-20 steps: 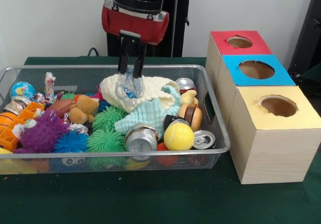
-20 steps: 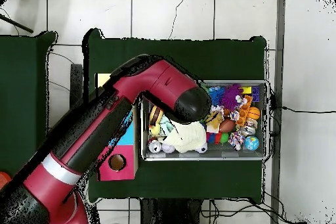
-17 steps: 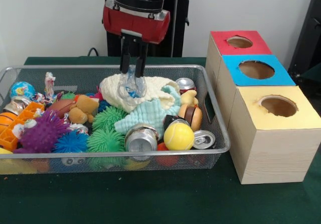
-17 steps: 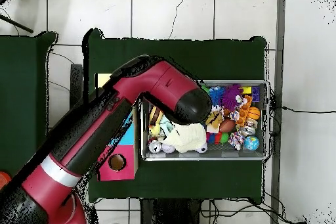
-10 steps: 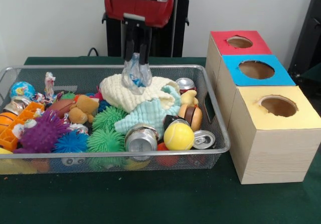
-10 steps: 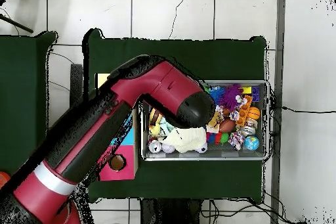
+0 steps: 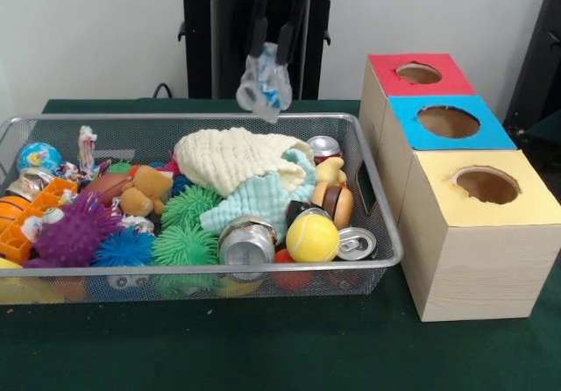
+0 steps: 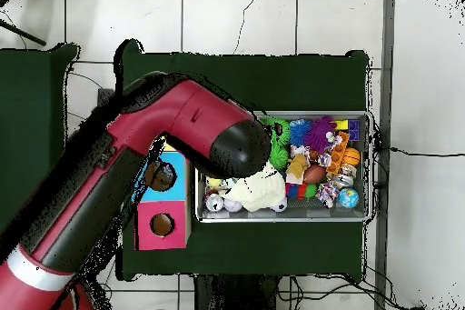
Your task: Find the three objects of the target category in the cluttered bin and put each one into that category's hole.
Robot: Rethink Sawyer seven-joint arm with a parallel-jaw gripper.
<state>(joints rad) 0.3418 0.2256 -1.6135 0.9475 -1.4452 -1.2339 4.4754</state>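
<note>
A green-covered bench (image 7: 263, 347) holds a wire bin (image 7: 368, 189) of toys, cans and cloths, beside three boxes (image 7: 473, 233) with round holes. Above the bin, the hand (image 7: 273, 33) is closed on a crumpled clear plastic bottle (image 7: 264, 90), held clear of the clutter.

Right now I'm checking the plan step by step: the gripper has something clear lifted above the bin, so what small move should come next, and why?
Probably carry it sideways toward the boxes. The gripper holds a crumpled clear plastic bottle well above the wire bin, clear of the cream cloth, so no more lift seems needed. Which hole suits it, the pictures don't say.
</note>
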